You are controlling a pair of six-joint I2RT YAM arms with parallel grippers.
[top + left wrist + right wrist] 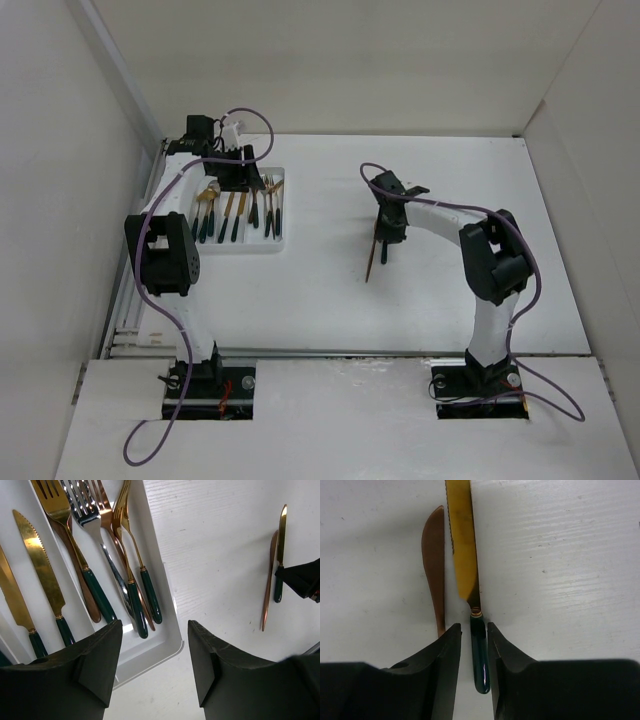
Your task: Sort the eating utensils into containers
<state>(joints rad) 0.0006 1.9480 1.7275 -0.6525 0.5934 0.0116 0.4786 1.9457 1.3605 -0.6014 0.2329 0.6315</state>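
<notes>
Two knives are recorded loose on the table, side by side: a green-handled gold knife and a copper knife. The right gripper is set astride the gold knife's handle, fingers narrowly parted, a gap showing. In the tray, at least four forks and two serrated knives are counted in adjoining compartments. The left gripper is held half open above the tray's corner.

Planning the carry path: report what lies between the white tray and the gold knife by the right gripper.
One copper knife, right beside the gold knife; otherwise bare table to the tray, per the left wrist view.
</notes>
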